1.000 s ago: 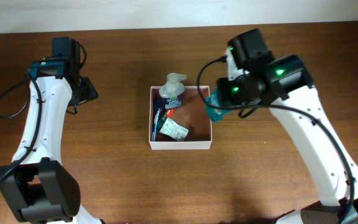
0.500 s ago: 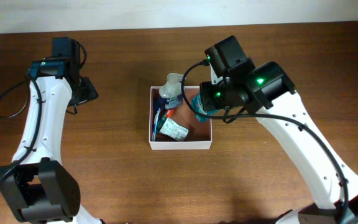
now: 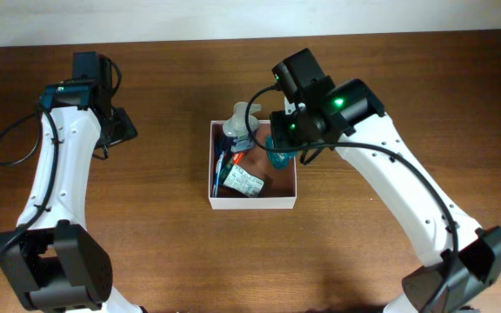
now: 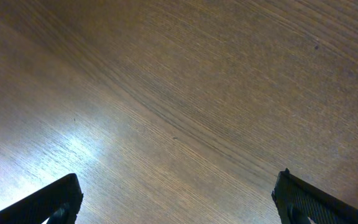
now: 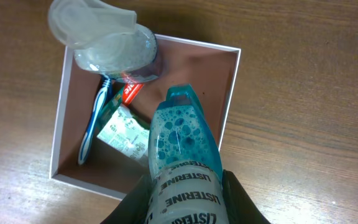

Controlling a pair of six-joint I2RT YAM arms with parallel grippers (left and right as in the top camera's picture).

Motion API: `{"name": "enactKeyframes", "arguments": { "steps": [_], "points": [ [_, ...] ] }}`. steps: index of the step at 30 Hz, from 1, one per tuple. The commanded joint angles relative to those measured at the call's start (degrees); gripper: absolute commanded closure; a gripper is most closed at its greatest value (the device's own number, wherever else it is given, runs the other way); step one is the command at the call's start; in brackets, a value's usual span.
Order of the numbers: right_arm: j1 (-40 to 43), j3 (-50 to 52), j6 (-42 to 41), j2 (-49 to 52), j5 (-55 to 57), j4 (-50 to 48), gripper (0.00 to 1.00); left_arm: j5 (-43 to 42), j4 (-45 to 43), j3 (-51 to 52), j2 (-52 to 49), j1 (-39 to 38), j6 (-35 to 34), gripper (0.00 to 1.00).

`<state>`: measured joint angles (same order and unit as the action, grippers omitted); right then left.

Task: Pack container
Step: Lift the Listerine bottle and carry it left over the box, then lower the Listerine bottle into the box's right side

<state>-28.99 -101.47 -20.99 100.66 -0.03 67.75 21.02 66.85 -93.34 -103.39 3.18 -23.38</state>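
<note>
— What is the right gripper [image 5: 185, 203] doing?
— Its two fingers are pinched on a teal bottle [image 5: 182, 143] of mouthwash, one on each side of the cap. The base end points away from the wrist, down toward the container [image 5: 232, 93]

— So where is the container relative to that gripper?
— Directly beneath it. From overhead, the gripper and bottle sit above the right half of the box, just inside its right wall. The base is over a bare patch of the reddish-brown floor. I cannot tell whether it touches

— What is already in there?
— One clear pump bottle [image 5: 107, 43] in the far left corner, its dispenser head poking out past the rim. One blue toothbrush [image 5: 95, 121] lies along the left wall. One red-and-white tube [image 5: 129, 92] is partly tucked under the pump bottle. One green-and-white packet [image 5: 124, 134] lies near the middle, touching the brush

— Total count?
— One container, four things inside it, plus the one teal bottle held above

— And the left gripper [image 4: 178, 199]?
— Fingers spread wide with nothing between them, hanging over bare wood. Overhead it sits near the left far part of the table [image 3: 146, 243], well apart from the box

— Where does the box itself stand?
— Around the table's middle, between the two arms, nearer the right one
</note>
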Motion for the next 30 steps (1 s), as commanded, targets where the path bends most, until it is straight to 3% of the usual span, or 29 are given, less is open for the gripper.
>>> {"name": "enactKeyframes", "arguments": {
  "steps": [1,30],
  "points": [
    [-0.4,-1.3,-0.5,1.2,0.8,-0.7,0.77,-0.2,0.1,-0.5,0.2,0.1,0.3,0.01],
    [-0.4,-0.7,-0.5,7.6,3.8,-1.4,0.76,-0.2,0.1,-0.5,0.2,0.1,0.3,0.00]
  ]
}}
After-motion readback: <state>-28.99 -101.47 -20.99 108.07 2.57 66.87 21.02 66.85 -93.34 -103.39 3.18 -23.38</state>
